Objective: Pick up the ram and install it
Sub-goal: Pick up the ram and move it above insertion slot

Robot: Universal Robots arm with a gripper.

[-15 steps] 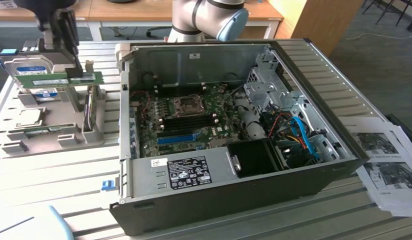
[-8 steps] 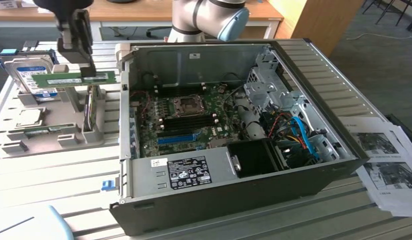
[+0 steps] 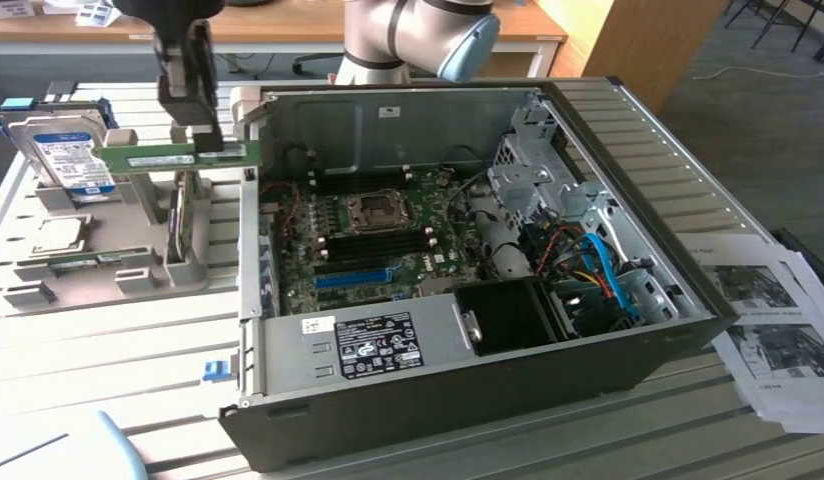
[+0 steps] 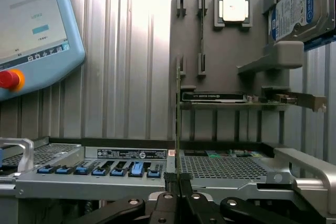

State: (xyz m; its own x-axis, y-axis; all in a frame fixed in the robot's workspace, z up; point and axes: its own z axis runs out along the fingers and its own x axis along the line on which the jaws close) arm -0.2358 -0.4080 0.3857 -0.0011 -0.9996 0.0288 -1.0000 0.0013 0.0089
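Slatted metal tabletop [image 3: 145, 340] is spread under everything, with wooden desks and office floor seen beyond. At the exterior view's left a grey parts tray [image 3: 25, 280] is set, and a hard drive [image 3: 68, 155] is propped at its far end. Just right of the drive, the gripper [image 3: 205, 145] is closed tightly on the ram [image 3: 152, 158], which is held clear above the tray. Its long axis lies roughly level, running left to right, and it is gripped near its middle. In the wrist view the stick is seen edge-on between the pinched fingers. Further right and lower, the open computer case [image 3: 652, 160] is laid on its side. The motherboard [image 3: 372, 250] is turned upward, and the blue slot [image 3: 352, 277] is found towards its near edge. Printed papers [image 3: 772, 300] are laid at the exterior view's right edge.
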